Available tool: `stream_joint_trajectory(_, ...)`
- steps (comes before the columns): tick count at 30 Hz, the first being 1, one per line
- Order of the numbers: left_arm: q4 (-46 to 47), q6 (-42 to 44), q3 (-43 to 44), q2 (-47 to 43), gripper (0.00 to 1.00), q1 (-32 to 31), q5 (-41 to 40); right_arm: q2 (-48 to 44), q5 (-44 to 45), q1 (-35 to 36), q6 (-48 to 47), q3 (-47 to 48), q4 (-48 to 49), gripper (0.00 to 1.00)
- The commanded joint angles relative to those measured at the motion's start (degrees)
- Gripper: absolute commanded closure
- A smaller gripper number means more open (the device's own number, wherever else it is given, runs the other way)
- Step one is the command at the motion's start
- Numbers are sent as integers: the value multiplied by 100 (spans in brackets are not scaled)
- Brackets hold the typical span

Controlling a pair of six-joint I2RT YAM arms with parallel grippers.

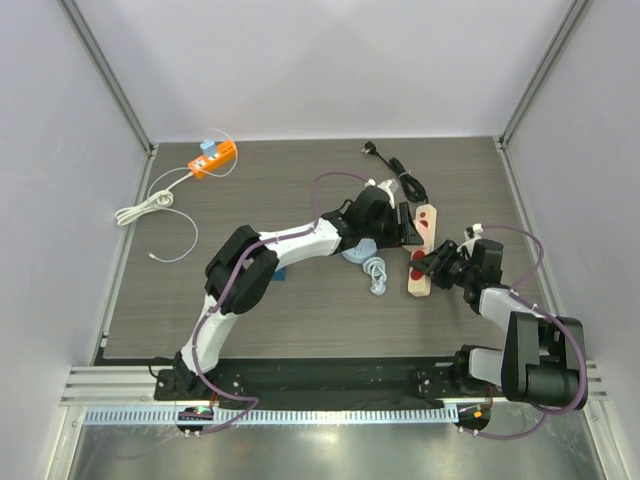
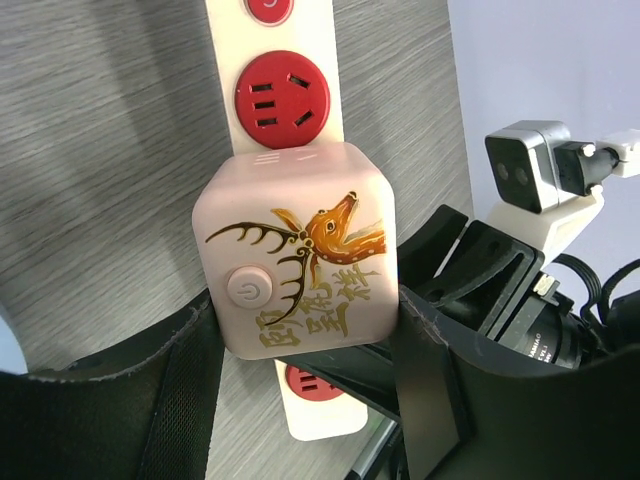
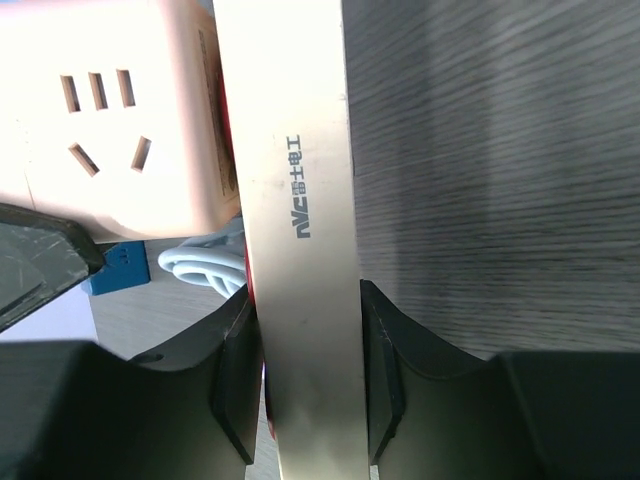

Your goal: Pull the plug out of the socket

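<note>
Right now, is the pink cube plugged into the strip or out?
Plugged in: the cube sits tight against the face of the strip, with no gap visible.

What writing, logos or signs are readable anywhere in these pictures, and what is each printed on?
Power symbol: on the round button of the pink cube adapter.
Gold Chinese characters below the deer on that adapter: upside down and stylised, I cannot read them surely.
Small logo plus Chinese characters, sideways on the edge of the power strip: seemingly ending "电工", the rest unclear.
Top view: nothing large enough to read.
</note>
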Motion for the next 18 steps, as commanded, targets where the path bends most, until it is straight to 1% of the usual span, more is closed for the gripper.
stream_joint_trajectory(1, 23, 256, 117, -1226, 100, 183, 115, 28, 1573, -478, 350, 4, -104, 99)
stream_joint_trajectory(3, -364, 466, 205, -1279, 100, 183, -43, 53, 1547, -478, 350, 4, -104, 99)
stream_joint_trajectory(4, -557, 676, 397, -1271, 100, 183, -105, 62, 1564, -478, 350, 13, -113, 99)
stream_joint_trajectory(5, -890, 757, 477, -1262, 100, 174, -62, 88, 1582, -487, 358, 13, -122, 99)
stream_joint_trajectory(7, -1112, 723, 661, -1209, 100, 183, 148, 124, 1582, -487, 367, 30, -122, 99)
stream_joint_trajectory(10, -1087, 512, 627, -1270, 100, 148, 229, 194, 1617, -513, 394, 48, -148, 99)
stream_joint_trajectory(15, -797, 590, 197, -1648, 100, 139, -255, 308, 1415, -566, 359, 66, -70, 99)
stream_joint_trajectory(17, -866, 669, 292, -1596, 100, 139, -238, 308, 1327, -566, 323, 57, -34, 99)
stream_joint_trajectory(18, -936, 713, 537, -1526, 100, 139, -168, 300, 1292, -566, 297, 57, -25, 99)
